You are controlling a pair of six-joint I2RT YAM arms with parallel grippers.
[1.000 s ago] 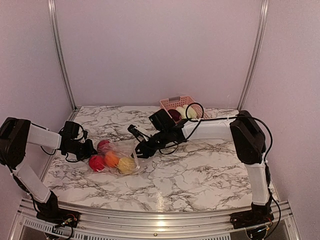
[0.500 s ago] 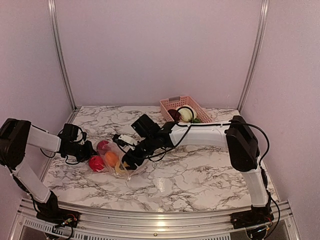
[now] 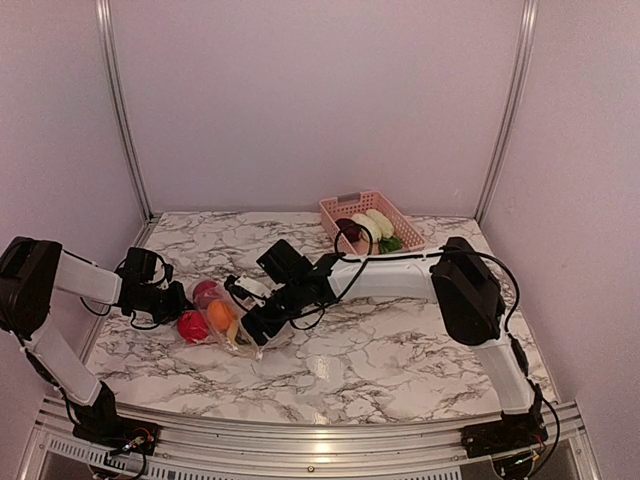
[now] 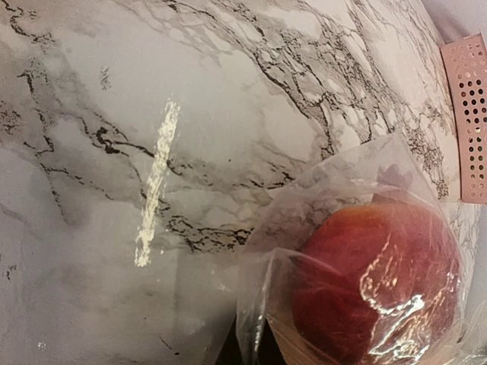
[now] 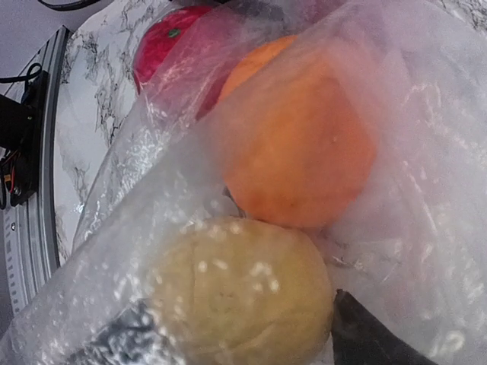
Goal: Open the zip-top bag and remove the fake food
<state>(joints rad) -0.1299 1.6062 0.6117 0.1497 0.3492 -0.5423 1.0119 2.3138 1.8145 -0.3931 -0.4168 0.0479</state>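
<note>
zip-top bag (image 3: 232, 320) on worktop (image 3: 400, 345) left of centre; red, orange, yellow fake food (image 5: 297, 144) inside, not yet out. left claw (image 3: 178, 300) clamped on bag edge; right claw (image 3: 248, 328) spread around yellow piece (image 5: 236, 293).

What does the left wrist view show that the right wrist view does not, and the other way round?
Only the left wrist view shows a corner of the pink basket. Only the right wrist view shows the orange fruit, the yellow fruit below it, and the metal rail at the table edge. Both show the zip-top bag with red fruit inside it, and the marble table.
</note>
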